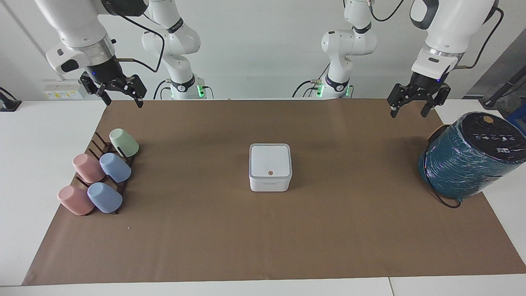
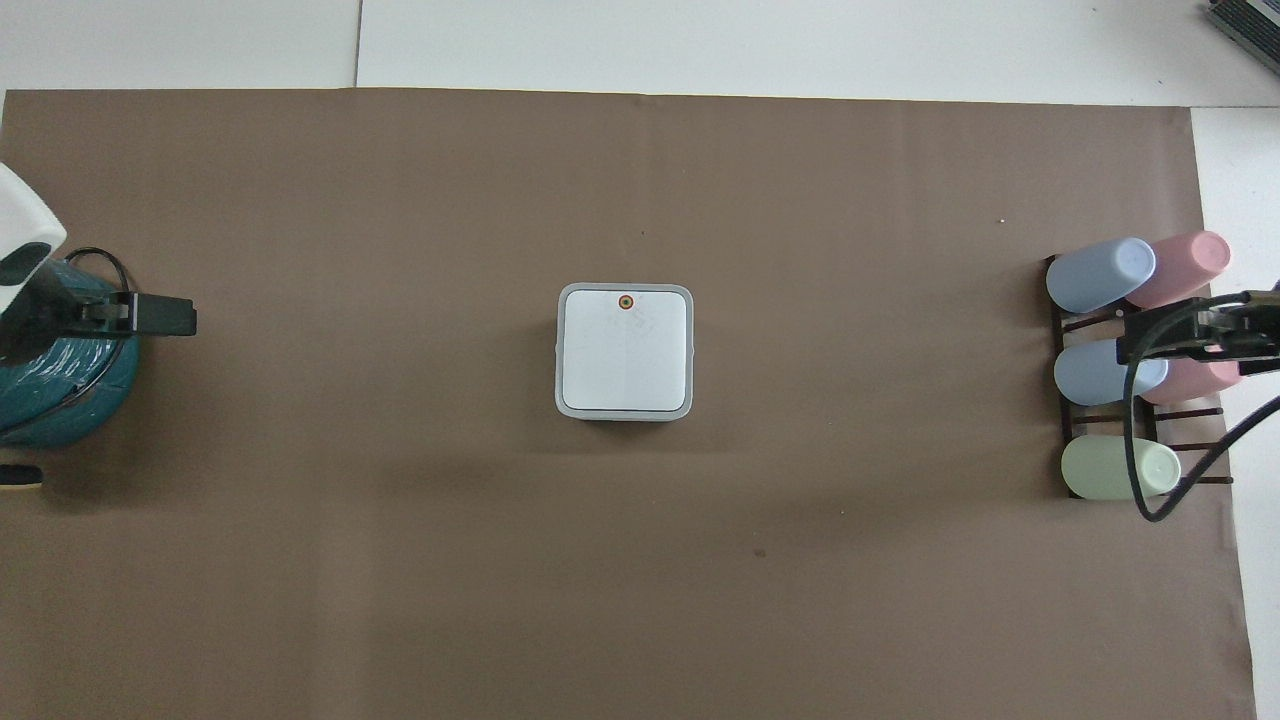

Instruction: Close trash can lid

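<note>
Lid (image 1: 270, 160) is lying flat and shut on the white trash can (image 1: 270, 184), its orange-ringed dot on the edge farther from the robots, the pair sitting at the middle of the brown paper mat (image 1: 263, 246).

The facing view is showing what the overhead view is cutting off: more of both arms, raised clear of the table. The left gripper (image 1: 412, 109) is hanging over the mat's robot-side corner at the left arm's end, at about two o'clock from the trash can in that view, with its fingers spread wide and gripping nothing. The right gripper (image 1: 120, 98) is hovering over the corner at the right arm's end, at about ten o'clock from the can, fingers apart and empty; this arm is waiting.

The overhead view is showing only the left gripper's black tip over the teal wrapped cylinder (image 2: 55, 385), at nine o'clock from the can, and the right gripper's over the cup rack (image 2: 1125, 410) at three o'clock. Both grippers are well apart from the trash can. Five cups (image 1: 115, 167) are leaning on the rack.
</note>
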Controlling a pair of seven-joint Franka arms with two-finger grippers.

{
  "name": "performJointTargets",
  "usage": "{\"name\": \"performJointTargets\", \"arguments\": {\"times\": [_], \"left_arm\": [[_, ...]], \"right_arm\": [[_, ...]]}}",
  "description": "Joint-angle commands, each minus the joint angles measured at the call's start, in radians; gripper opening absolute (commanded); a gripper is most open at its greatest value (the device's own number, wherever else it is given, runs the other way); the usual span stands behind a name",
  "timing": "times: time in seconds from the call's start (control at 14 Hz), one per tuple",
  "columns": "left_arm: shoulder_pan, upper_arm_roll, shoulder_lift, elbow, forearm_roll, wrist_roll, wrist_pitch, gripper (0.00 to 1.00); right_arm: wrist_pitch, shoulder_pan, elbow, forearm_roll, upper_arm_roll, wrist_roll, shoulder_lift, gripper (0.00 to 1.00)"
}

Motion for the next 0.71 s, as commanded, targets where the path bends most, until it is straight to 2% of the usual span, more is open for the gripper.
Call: {"name": "performJointTargets", "arguments": {"times": [0.0,0.29,0.43,0.64], "left_arm": [[0.028,-0.008,0.087,0.148,-0.024,0.023,-0.105,1.00],[0.031,-0.009,0.129,0.233,-0.020,0.029,-0.178,1.00],[0.030,-0.008,0.118,0.228,-0.024,0.032,-0.178,1.00],[0.039,-0.009,0.087,0.213,-0.026,0.037,-0.259,1.00]], "right_arm": [[-0.013,-0.017,-0.008,0.005,0.013,-0.027,-0.016,1.00],[-0.013,-0.017,-0.008,0.005,0.013,-0.027,-0.016,1.00],[-0.013,-0.017,-0.008,0.005,0.013,-0.027,-0.016,1.00],[-0.013,-0.017,-0.008,0.005,0.013,-0.027,-0.016,1.00]]}}
